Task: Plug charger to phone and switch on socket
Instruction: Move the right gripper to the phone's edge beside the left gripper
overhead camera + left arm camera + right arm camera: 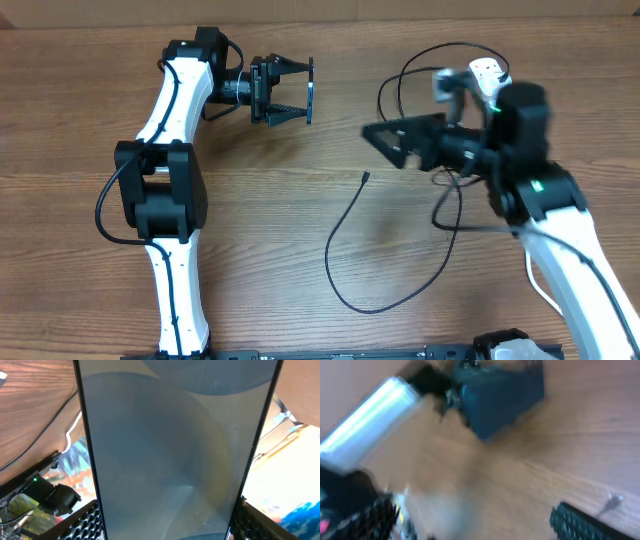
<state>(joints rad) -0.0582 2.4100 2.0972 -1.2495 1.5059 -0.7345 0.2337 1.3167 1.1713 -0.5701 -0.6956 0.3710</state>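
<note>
Slim black-edged phone [175, 450] with grey-blue glass screen fills the left wrist view, clamped by its long edges between black ribbed finger pads [85, 520]. No screen text can be read there. Left hand [300, 90] is closed on the phone, which is held off the brown wood-grain tabletop [250, 230] at upper centre and seen edge-on from overhead.

Long thin black cable [335, 270] is laid loose on the tabletop in a wide curve. Its small black connector tip [365, 177] is free, resting below and between the two hands and touched by neither. The cable's far part is looped near the white plastic power strip [480, 72], which is partly hidden behind the right arm at upper right. The switch position cannot be told.

Right hand [385, 143] is motion-blurred. Its fingers [580, 522] are seen spread wide apart with nothing between them, pointed toward the left hand, above and just right of the connector tip.
</note>
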